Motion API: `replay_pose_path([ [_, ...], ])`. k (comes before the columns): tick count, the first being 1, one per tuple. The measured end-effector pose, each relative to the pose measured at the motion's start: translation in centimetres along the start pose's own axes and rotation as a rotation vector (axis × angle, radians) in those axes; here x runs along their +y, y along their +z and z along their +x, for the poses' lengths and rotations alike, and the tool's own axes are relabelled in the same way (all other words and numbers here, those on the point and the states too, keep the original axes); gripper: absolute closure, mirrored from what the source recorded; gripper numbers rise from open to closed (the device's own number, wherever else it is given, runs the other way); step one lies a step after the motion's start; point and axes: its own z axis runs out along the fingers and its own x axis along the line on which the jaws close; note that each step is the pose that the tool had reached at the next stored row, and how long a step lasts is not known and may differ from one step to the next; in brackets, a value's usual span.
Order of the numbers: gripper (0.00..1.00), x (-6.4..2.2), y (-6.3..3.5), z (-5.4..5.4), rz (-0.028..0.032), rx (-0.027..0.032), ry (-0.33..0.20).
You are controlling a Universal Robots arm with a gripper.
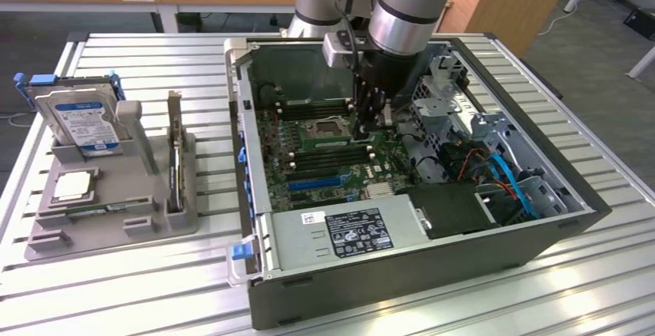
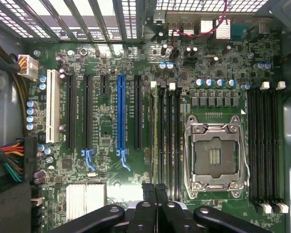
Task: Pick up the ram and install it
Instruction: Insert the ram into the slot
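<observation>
Gripper (image 1: 366, 133) (image 2: 154, 190): seen low inside the case (image 1: 573, 221), above the motherboard (image 2: 106, 131).
Jaws: set almost fully together; the ram is held by its end between the fingertips (image 2: 147, 195).
Nearest parts: the end of the slots (image 2: 166, 141) beside the socket (image 2: 214, 154).
Ram (image 1: 97, 212): held in the gripper inside the case, over the slots beside the socket.
Holder's load: processor (image 1: 74, 186) just behind a spare ram stick, drive (image 1: 82, 121) at the back, card (image 1: 176, 152) upright at the side nearest the case.
</observation>
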Motion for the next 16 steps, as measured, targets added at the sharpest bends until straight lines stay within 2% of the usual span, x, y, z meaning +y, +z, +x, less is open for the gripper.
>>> replay_pose_path([
  [16, 0.88, -0.06, 1.32, 0.0, -0.0001, -0.0001, 0.0],
])
